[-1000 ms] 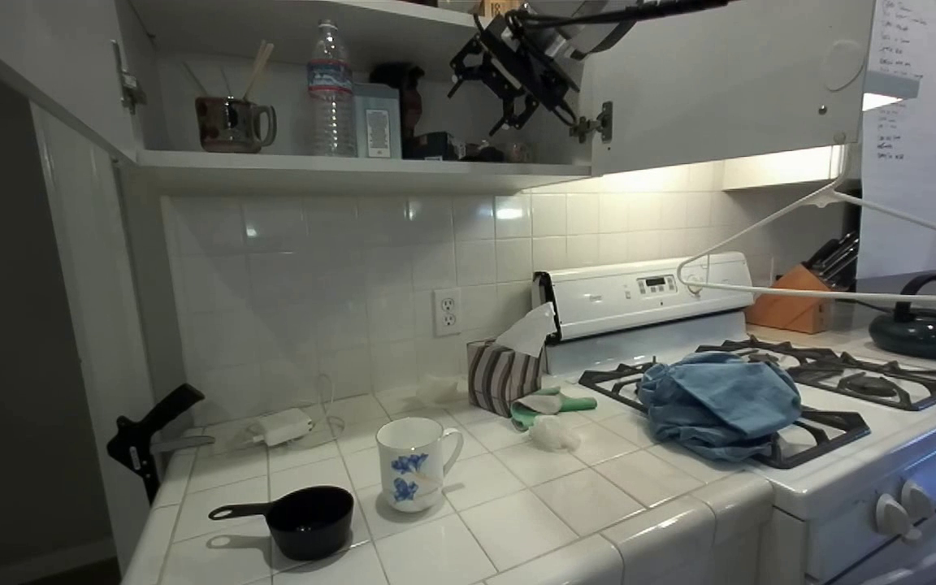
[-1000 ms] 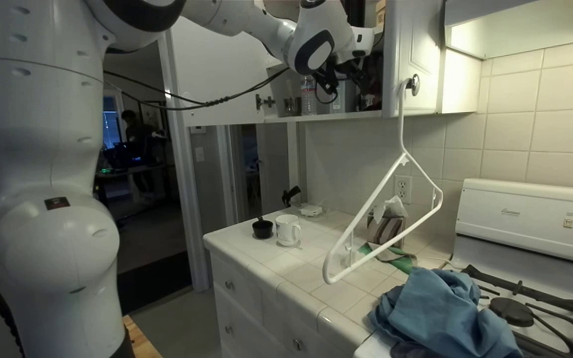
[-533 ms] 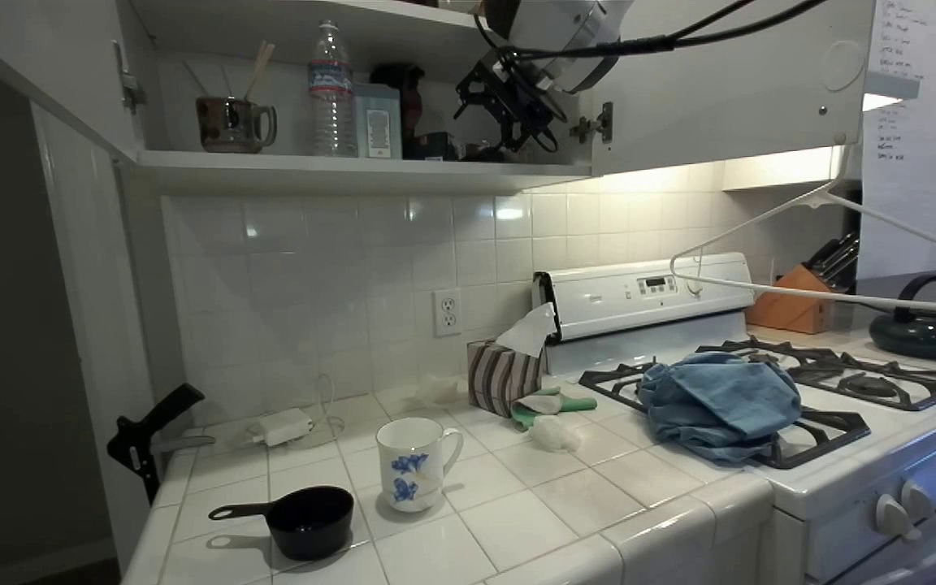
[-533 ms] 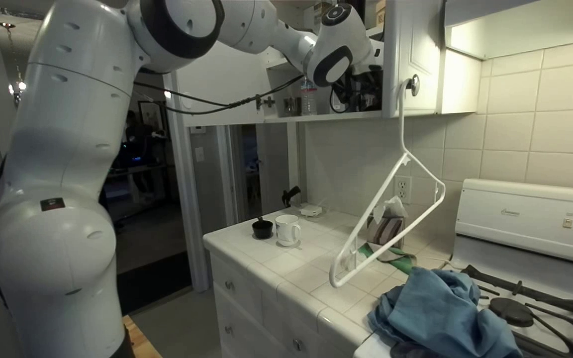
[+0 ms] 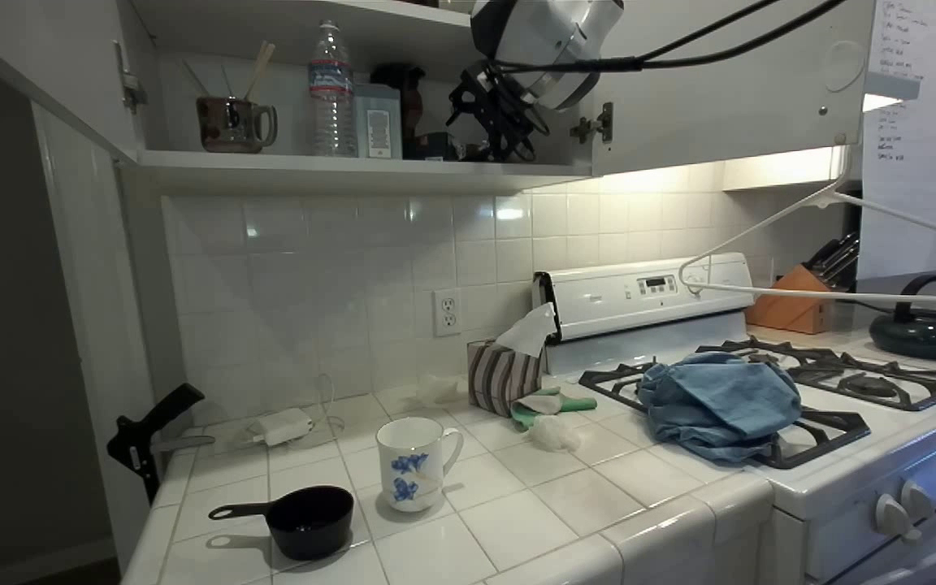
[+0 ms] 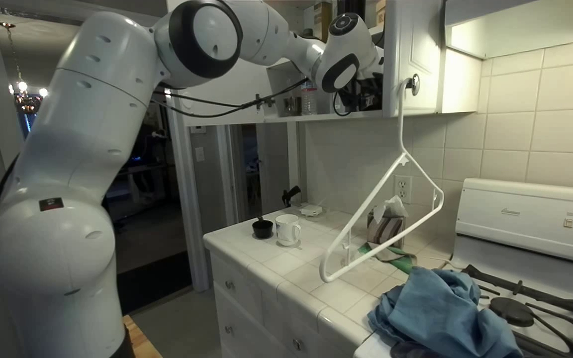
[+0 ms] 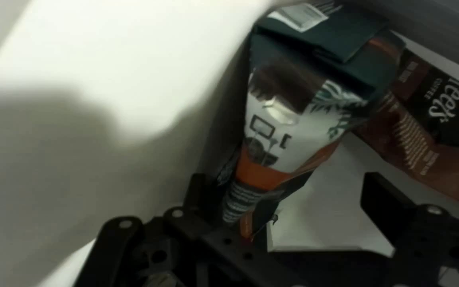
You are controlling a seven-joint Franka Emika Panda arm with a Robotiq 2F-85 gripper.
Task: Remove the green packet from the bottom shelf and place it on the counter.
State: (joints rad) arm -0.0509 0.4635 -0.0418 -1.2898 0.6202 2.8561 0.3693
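1. Packet (image 7: pixel 289 131) is set on the shelf (image 5: pixel 297 165), near a brown bag (image 7: pixel 424 135).
2. The gripper (image 7: pixel 285 195) is poised with jaws apart, presumably so the packet can be straddled.
3. The counter (image 5: pixel 509 512) is named as its eventual destination.

White tiled wall (image 6: pixel 560 129), lit chandelier (image 6: pixel 27 97), white drawers (image 6: pixel 239 296), grey floor (image 6: pixel 187 323)

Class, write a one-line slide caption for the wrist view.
Black two-fingered claw, open, facing a dark-green, white and orange glossy packet, a brown-and-black coffee bag alongside.
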